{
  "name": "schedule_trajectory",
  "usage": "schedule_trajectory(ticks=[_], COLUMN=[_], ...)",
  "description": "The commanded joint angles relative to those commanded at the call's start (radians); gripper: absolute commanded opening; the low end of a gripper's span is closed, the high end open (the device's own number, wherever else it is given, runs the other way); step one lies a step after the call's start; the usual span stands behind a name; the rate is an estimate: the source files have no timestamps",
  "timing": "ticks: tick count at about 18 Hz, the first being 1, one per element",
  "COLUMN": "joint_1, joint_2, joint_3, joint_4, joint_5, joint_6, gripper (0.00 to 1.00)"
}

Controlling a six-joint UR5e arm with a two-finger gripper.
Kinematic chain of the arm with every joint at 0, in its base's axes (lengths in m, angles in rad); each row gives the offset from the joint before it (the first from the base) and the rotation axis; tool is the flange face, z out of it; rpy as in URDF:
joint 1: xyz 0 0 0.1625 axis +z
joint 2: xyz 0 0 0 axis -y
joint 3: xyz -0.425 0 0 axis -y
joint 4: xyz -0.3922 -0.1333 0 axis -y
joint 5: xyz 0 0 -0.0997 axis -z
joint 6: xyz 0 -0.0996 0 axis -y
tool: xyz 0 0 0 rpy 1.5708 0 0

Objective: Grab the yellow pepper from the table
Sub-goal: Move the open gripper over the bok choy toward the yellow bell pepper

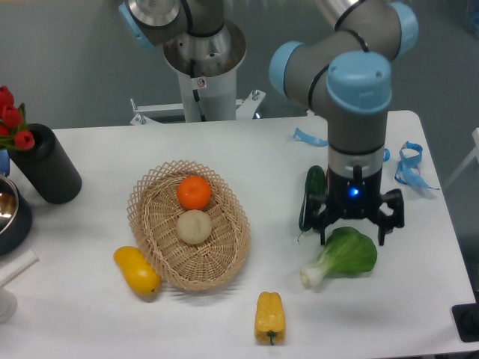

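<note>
Gripper [352, 228]: 2 dark fingers spread wide, 1 at each side of the wrist, tips pointing down. Nothing between them. It hangs right over the leafy top of the bok choy [343, 258]; whether the tips touch the leaves cannot be told from this view. A blue light glows on the wrist just above the fingers.

Pepper [270, 317]: lies on the table [90, 314] near the front edge, about mid-width, well apart from the gripper, to the front and left of it in the picture. Yellow, blocky, with lengthwise lobes and grooves. It lies on its side, long axis running front to back. A darker bit at its near end may be the stem; too small to be sure. Nothing touches it.

Other items:
- Wicker basket [146, 224] left of centre, holding 1 orange [194, 191] and 1 pale round fruit [194, 226] just in front of it.
- Smooth yellow mango [137, 270] just beside the basket's front left rim.
- Dark green cucumber [311, 196] lying just left of the gripper.
- Bok choy's white stalk end points toward the pepper, apart from it.
- Blue ribbon [408, 164] at the back right of the table.
- Black cylinder [49, 164] with red flowers [10, 120] at the far left.
</note>
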Motion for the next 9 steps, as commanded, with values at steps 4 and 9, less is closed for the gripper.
schedule_trajectory(ticks=[4, 9], joint_1=[-0.023, -0.043], joint_2=[-0.046, -0.095], joint_3=[-0.005, -0.006], joint_4=[0.000, 0.026], joint_5=[-0.016, -0.014], joint_6=[-0.011, -0.008], gripper=[1.00, 1.00])
